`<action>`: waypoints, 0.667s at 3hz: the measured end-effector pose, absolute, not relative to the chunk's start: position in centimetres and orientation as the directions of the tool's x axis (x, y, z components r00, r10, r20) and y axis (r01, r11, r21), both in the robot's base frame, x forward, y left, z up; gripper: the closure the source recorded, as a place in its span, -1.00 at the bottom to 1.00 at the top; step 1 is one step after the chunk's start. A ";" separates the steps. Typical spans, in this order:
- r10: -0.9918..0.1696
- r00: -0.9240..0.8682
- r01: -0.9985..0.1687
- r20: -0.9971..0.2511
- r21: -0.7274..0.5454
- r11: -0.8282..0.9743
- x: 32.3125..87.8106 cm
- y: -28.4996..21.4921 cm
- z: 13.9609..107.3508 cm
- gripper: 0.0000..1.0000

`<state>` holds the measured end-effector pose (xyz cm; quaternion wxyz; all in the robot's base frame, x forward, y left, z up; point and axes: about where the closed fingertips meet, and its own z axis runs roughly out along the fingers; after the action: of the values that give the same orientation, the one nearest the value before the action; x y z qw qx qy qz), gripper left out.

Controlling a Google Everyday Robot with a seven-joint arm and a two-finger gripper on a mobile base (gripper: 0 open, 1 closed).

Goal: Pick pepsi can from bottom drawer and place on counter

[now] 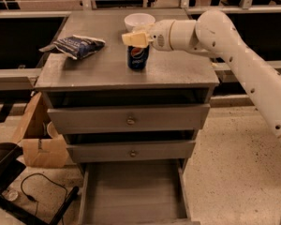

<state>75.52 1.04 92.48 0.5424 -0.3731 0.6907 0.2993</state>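
camera view | small dark-blue cylindrical pepsi can [138, 59] upright on scuffed flat grey wooden counter [98, 69] | cream gripper [136, 39] clamped round can's top | plank-floored bottom drawer [131, 196] open

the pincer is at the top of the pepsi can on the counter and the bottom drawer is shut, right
Not quite. The bottom drawer stands open, with nothing on its floor, as the camera view shows. The rest holds: the pincer is at the top of the pepsi can, which stands upright on the counter.
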 end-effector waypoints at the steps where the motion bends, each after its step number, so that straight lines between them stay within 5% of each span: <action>1: -0.193 -0.143 -0.842 -0.971 0.016 0.539 75.4 1.4 92.4 0.64; 2: -0.193 -0.143 -0.842 -0.971 0.016 0.539 75.4 1.4 92.4 0.18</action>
<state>75.44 1.36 92.39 0.5379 -0.3733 0.6931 0.3016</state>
